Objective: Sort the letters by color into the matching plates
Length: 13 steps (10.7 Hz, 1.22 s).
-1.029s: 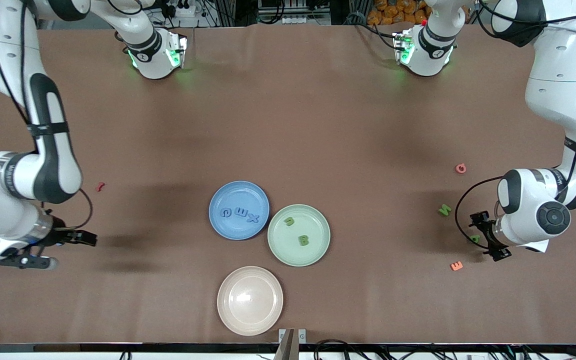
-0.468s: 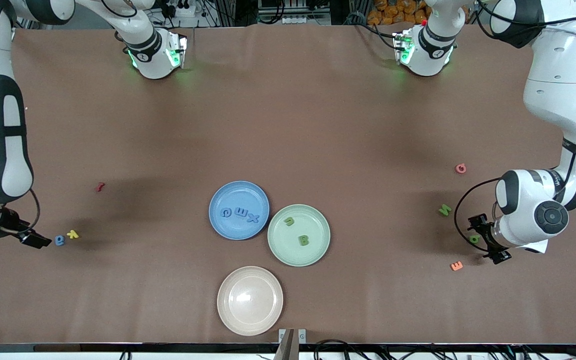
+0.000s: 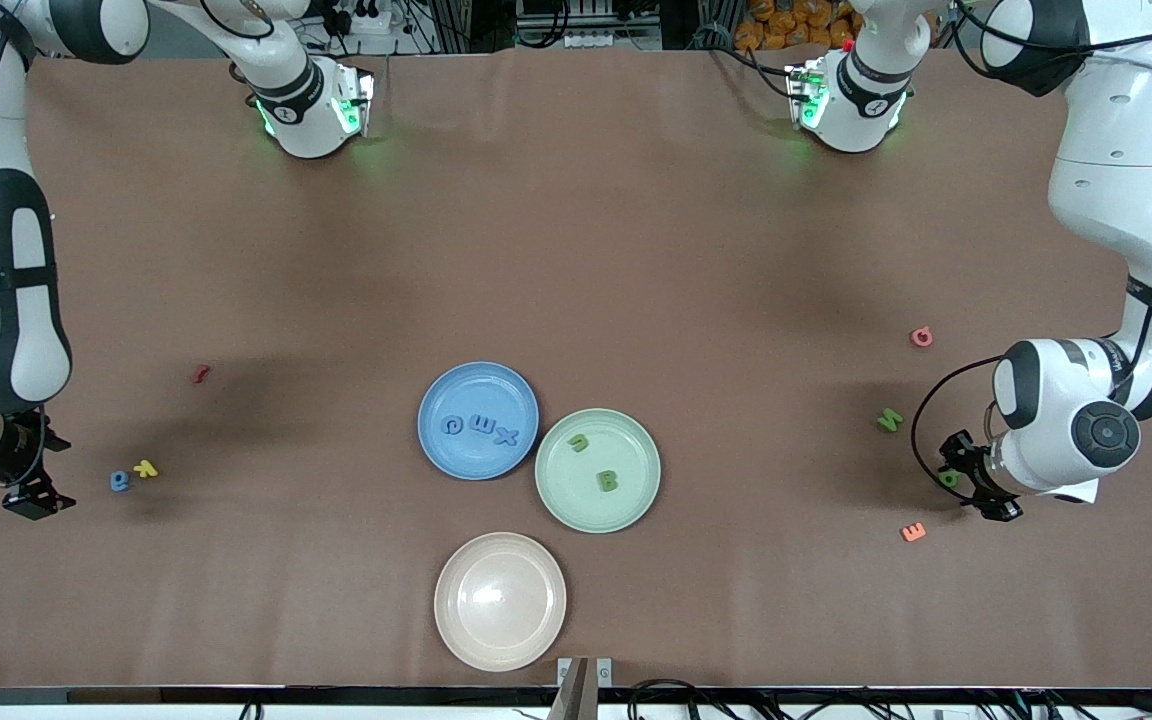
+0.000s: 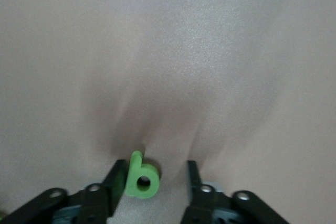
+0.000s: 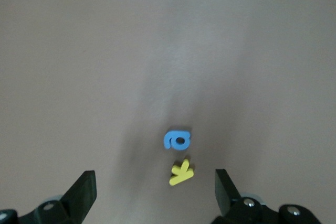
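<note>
The left claw is low on the tabletop, its fingers half closed around a green letter, one finger touching it. The right claw hangs open near a blue letter.

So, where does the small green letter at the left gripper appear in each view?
Front view: green letter on the table, at the left gripper.
Left wrist view: green letter between the fingers, against one finger.
Right wrist view: not in it.
Shared landmark: the left gripper.
</note>
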Each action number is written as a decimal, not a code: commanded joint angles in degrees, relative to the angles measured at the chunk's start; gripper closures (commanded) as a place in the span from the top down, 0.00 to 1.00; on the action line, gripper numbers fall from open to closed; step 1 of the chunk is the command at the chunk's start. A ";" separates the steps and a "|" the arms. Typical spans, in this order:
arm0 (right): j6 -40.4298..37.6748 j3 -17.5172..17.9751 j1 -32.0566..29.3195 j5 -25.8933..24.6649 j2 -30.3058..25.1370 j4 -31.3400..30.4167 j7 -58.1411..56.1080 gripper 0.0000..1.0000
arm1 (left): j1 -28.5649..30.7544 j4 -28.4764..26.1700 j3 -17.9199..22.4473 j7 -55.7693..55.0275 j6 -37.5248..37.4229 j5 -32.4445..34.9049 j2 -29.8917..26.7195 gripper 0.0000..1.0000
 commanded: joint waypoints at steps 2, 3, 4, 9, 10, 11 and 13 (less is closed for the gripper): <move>0.50 0.54 -3.22 1.40 3.16 0.07 3.06 1.00 | -0.45 0.60 0.37 -1.16 1.00 -0.52 0.39 0.00; 0.50 0.72 -3.57 1.40 3.87 0.16 3.06 1.00 | -0.45 0.68 0.37 -1.25 1.00 -0.61 0.30 0.00; 0.59 0.90 -3.66 1.49 4.57 0.33 3.06 1.00 | -0.45 0.60 0.37 -1.16 1.00 -0.61 0.04 0.00; 2.26 2.21 -3.57 4.21 8.17 2.53 2.88 1.00 | -1.50 0.68 -1.46 -0.72 0.91 -0.35 -2.41 0.00; 2.87 2.22 -3.57 4.30 8.88 2.62 2.97 1.00 | -2.81 0.68 -2.08 -0.99 0.91 -0.52 -3.12 0.00; 3.66 2.30 -3.57 4.30 9.32 2.62 2.97 1.00 | -4.91 0.68 -2.70 -1.08 0.82 -0.70 -3.82 0.00; 5.07 2.30 -3.40 4.30 10.20 2.53 2.88 1.00 | -9.92 0.68 -3.14 -1.08 0.82 -0.61 -4.97 0.00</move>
